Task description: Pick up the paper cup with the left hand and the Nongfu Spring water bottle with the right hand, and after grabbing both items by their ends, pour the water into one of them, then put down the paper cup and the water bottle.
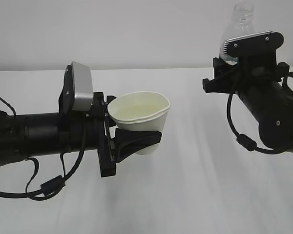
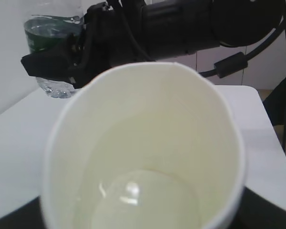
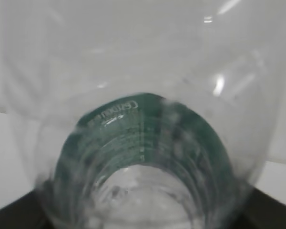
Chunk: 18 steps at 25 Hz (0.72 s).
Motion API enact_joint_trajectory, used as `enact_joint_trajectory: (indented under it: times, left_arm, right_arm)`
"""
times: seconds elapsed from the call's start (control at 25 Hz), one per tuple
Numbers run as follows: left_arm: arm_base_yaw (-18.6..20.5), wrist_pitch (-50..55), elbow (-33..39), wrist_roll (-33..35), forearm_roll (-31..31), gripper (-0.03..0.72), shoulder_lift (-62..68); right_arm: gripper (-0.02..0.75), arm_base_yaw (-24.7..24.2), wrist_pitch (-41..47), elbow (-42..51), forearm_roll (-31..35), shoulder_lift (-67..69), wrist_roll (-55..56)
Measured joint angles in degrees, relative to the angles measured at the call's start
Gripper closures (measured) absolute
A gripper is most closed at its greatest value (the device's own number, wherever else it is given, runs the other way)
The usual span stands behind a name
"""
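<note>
White paper fills most of what I see from the left wrist: the paper cup [image 2: 143, 148] sits right under that camera, mouth toward the lens, with a shallow pool of clear water [image 2: 133, 200] glinting at its bottom. In the exterior view the paper cup [image 1: 139, 117] hangs left of centre, lifted above the white tabletop [image 1: 195, 195], roughly upright with its rim slightly squashed. The left hand [image 1: 136, 141] comes in from the left edge, and its jaws are pinching the cup around the lower wall.

At the upper right of the exterior view the right hand [image 1: 229, 73] holds the Nongfu Spring water bottle [image 1: 242, 19]; only the clear neck and a sliver of green label show above the grey plate. From the left wrist, in the upper left of the frame, I see the bottle [image 2: 50, 52] upright with its green label, the black jaws clamped across it. The right wrist view is filled by the bottle [image 3: 143, 157], green label ringing the clear ribbed body, so those jaws are closed on it. Cup and bottle are well apart.
</note>
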Motion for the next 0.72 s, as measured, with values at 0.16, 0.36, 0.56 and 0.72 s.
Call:
enact_joint_trajectory:
  times: [0.16,0.36,0.56,0.72]
  left_arm:
    - [0.0,0.9,0.0,0.0,0.0,0.270,0.0]
    - [0.0,1.4,0.0,0.0,-0.2,0.270,0.0]
    - [0.0,1.7,0.0,0.0,-0.4,0.270,0.0]
    - [0.0,1.8,0.0,0.0,-0.4,0.270,0.0]
  right_arm:
    - [0.265,0.0,0.1,0.0,0.0,0.5,2.6]
    - [0.265,0.0,0.4,0.0,0.0,0.5,5.3]
    - [0.265,0.0,1.1,0.7,-0.1,0.5,5.6]
    - [0.265,0.0,0.4,3.0,-0.6,0.5,6.1]
